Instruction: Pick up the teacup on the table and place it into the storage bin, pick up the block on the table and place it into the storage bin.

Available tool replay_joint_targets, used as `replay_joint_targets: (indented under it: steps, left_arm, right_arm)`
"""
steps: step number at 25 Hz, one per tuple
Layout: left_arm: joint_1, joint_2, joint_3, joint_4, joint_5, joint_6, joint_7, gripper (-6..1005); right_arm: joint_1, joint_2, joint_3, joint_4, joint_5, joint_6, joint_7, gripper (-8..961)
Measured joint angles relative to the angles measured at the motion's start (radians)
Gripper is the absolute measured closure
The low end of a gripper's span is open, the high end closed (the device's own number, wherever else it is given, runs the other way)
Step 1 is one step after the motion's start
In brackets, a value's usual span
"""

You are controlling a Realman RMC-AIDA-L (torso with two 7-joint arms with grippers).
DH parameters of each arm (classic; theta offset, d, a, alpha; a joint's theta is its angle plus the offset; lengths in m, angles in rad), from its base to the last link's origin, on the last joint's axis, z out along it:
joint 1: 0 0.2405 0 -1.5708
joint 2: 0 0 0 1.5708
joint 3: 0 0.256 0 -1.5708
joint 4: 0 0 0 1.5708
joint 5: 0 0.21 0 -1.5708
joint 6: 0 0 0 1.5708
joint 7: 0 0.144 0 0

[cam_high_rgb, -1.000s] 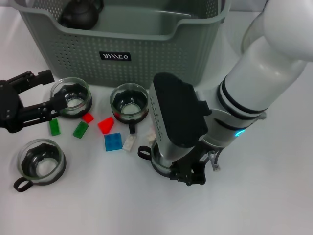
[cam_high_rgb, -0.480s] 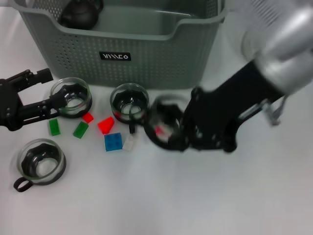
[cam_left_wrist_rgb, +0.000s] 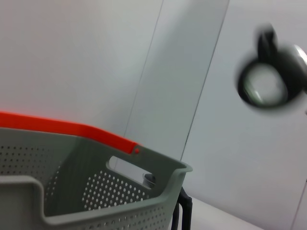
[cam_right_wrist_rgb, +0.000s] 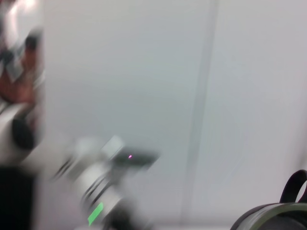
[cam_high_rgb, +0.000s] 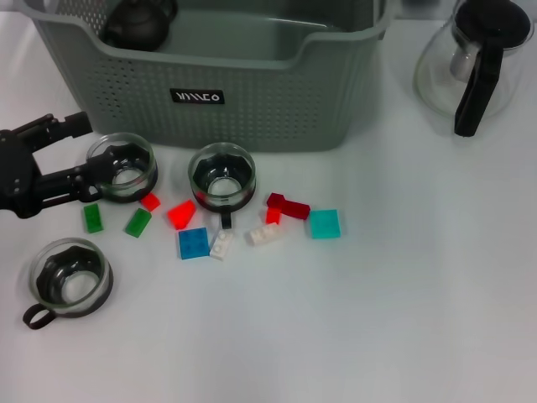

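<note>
Head view: the large grey-green perforated plastic storage bin [cam_high_rgb: 252,75] stands at the back of the white desk [cam_high_rgb: 403,319], a dark round teapot [cam_high_rgb: 138,23] inside its left corner. The black left hand [cam_high_rgb: 71,155] rests at the desk's left edge with its fingers apart, just beside one clear glass teacup with a dark inner ring [cam_high_rgb: 122,167]. A second such teacup [cam_high_rgb: 222,177] stands in front of the bin's middle, and a third [cam_high_rgb: 69,279] sits nearer the front left. Small plastic blocks lie scattered between them: green [cam_high_rgb: 92,218], red [cam_high_rgb: 180,214], blue [cam_high_rgb: 194,243], white [cam_high_rgb: 263,234], dark red [cam_high_rgb: 288,205] and teal [cam_high_rgb: 324,223]. A glass teapot with a black handle [cam_high_rgb: 474,63] stands to the bin's right.

Left wrist view: the bin's rim [cam_left_wrist_rgb: 120,165] shows below, and a blurred round object, possibly a teacup [cam_left_wrist_rgb: 268,86], hangs high up.

Right wrist view: mostly blur; whether the right hand is open or closed cannot be told.
</note>
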Motion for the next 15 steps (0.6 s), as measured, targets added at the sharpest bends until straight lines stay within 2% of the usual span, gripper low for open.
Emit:
replay_joint_targets:
  steps: [2, 4, 7, 10, 15]
  left_arm:
    - [-0.006, 0.0, 0.0, 0.0, 0.0, -0.001, -0.002, 144]
    - [-0.011, 0.0, 0.0, 0.0, -0.001, -0.001, -0.005, 143]
    - [-0.014, -0.001, 0.0, -0.008, -0.001, -0.002, -0.006, 143]
    - [-0.014, -0.001, 0.0, -0.017, -0.001, -0.005, -0.006, 143]
    - [-0.015, -0.004, 0.0, -0.026, -0.002, -0.017, -0.007, 143]
  right_arm:
    - [-0.001, -0.001, -0.015, 0.008, 0.044, 0.139, 0.051, 896]
    - [0.03, -0.008, -0.038, 0.02, 0.022, 0.261, 0.123, 896]
    - [0.129, -0.022, -0.088, 0.063, -0.119, 0.418, 0.24, 896]
    - [0.266, -0.024, -0.126, 0.173, -0.31, 0.521, 0.325, 896]
    - [0.527, -0.011, -0.135, 0.489, -0.599, 0.685, 0.371, 896]
